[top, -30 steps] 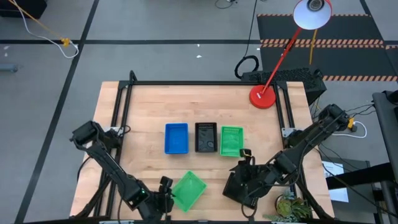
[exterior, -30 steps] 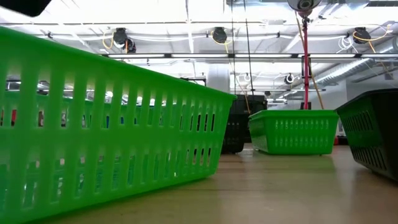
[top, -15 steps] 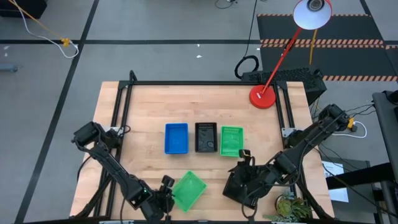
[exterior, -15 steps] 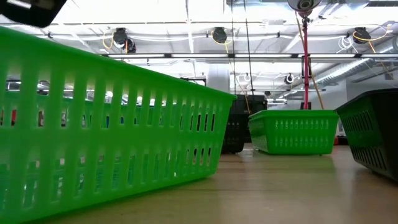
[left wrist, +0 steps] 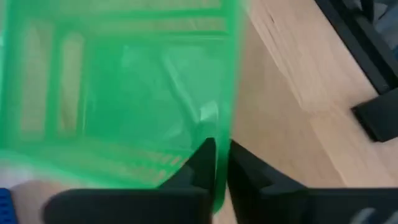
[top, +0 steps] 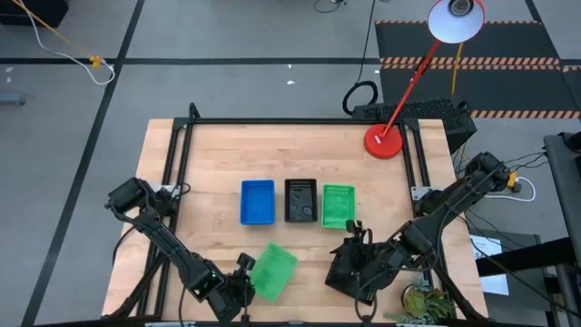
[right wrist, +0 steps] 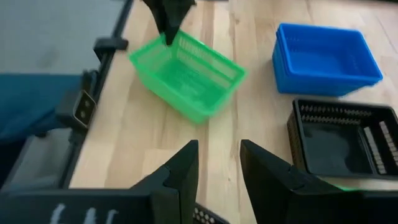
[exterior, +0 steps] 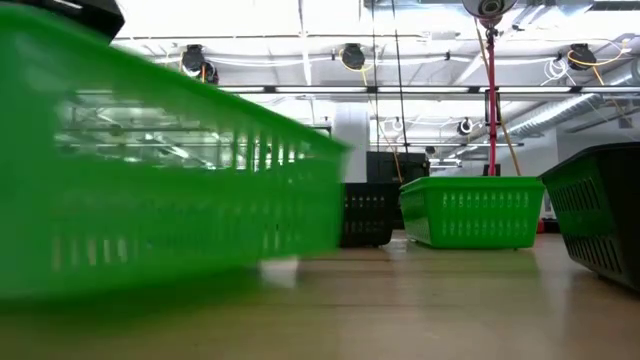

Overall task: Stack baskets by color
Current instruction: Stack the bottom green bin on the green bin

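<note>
A blue basket [top: 257, 202], a black basket [top: 300, 200] and a green basket [top: 338, 206] stand in a row at mid-table, each on its bottom. A loose green basket [top: 274, 271] lies near the front edge, and my left gripper [top: 245, 275] is shut on it. My right gripper [top: 359, 232] hangs open above the table right of it, with nothing between its fingers [right wrist: 180, 171]. Another black basket [exterior: 600, 215] sits under the right arm near the front right. My left gripper pinches the loose green basket's side wall at its rim [left wrist: 219, 134], near a corner, one finger inside and one outside. The fingers [right wrist: 169, 31] come slanting down from the table's near left. Whether the basket is lifted clear cannot be told.
A red round lamp base [top: 383, 143] stands at the far right corner, its arm leaning over the table's edge. Black frame rails [top: 182, 154] run along the table's left, far and right sides. Bare wood lies left of the blue basket.
My left gripper has sunk a little and shut on the loose green basket's wall. The basket has turned slightly and shifted toward the left gripper; it shows blurred in the low view.
</note>
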Robot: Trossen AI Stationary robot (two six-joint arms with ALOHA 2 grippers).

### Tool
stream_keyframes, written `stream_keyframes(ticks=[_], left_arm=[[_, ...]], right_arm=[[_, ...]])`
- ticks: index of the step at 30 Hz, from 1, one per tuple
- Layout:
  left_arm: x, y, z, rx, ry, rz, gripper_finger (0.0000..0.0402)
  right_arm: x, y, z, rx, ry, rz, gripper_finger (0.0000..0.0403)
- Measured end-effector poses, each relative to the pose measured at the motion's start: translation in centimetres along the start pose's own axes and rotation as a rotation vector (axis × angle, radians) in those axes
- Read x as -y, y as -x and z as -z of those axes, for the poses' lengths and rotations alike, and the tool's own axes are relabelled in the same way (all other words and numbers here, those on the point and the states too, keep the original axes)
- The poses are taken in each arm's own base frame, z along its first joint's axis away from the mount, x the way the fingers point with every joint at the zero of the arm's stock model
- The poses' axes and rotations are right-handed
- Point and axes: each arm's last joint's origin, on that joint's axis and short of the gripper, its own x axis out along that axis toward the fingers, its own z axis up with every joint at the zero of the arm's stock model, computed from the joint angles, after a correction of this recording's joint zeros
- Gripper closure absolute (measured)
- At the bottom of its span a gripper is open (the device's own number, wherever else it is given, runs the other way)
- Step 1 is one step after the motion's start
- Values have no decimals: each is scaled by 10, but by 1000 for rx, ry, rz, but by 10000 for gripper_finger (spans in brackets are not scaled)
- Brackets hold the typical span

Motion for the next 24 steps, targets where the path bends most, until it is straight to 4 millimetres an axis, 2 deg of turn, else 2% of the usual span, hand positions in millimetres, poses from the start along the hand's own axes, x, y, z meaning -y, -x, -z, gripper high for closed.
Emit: stream_keyframes(ticks=[2, 7, 14, 19, 24], left_arm=[[-2, 2, -2, 9, -12, -9, 389], [-20, 16, -12, 71, 42, -18, 388], [-53, 56, -38, 234, 45, -31, 391], [-77, 82, -60, 236, -18, -126, 393], [-108, 90, -68, 164, -9, -200, 393]], right_arm=[[-1, 0, -3, 31, -12, -9, 289], [-2, 0, -11, 117, -32, 21, 289], [0, 1, -17, 198, -16, 109, 289], [0, 5, -25, 255, 35, 169, 289], [2, 11, -35, 300, 48, 233, 289]])
